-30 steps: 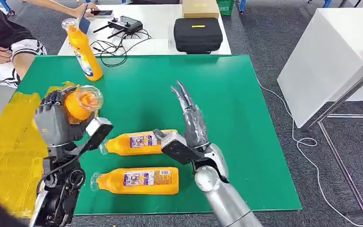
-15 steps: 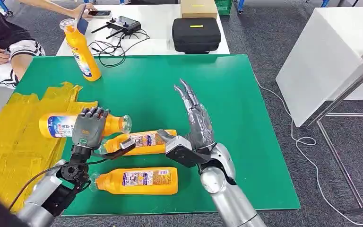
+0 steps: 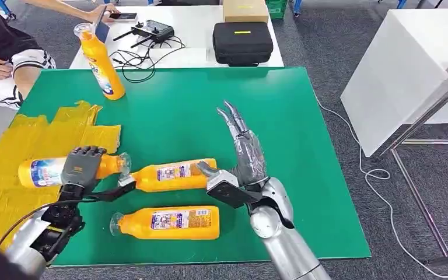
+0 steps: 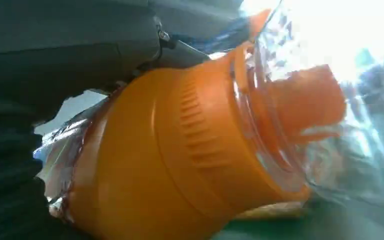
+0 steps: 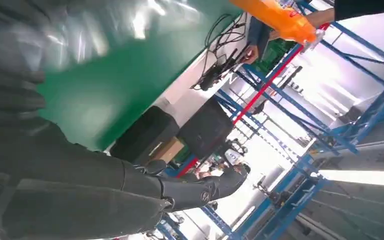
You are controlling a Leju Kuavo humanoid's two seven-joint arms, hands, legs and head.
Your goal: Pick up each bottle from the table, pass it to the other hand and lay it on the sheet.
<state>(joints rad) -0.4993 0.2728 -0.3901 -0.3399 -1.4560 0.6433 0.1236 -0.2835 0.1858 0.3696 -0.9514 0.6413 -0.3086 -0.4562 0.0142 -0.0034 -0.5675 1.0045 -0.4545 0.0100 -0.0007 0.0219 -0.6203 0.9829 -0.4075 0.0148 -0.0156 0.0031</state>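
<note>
Green table (image 3: 280, 116) fills most of head view, w/ a crumpled yellow sheet (image 3: 11, 192) laid over its left edge. Left hand (image 3: 80, 168) grips a held bottle (image 3: 46, 171) round the neck end, fingers curled over it; bottle lies on its side over the sheet, clear cap toward table centre. Left wrist view: orange shoulder & cap of that bottle up close, under the hand. Right hand (image 3: 246, 153) is up over the table, well right of the sheet, holding nothing, fingers straight & slightly apart. Middle bottle (image 3: 172, 175) lies on the green just right of the sheet, between both hands. Near bottle (image 3: 166, 223) lies closer to the robot than that one. Upright bottle (image 3: 100, 61) stands at table's far edge, beyond the sheet. Black case (image 3: 243, 42) & a person's hand (image 3: 102, 10) on white table behind.
</note>
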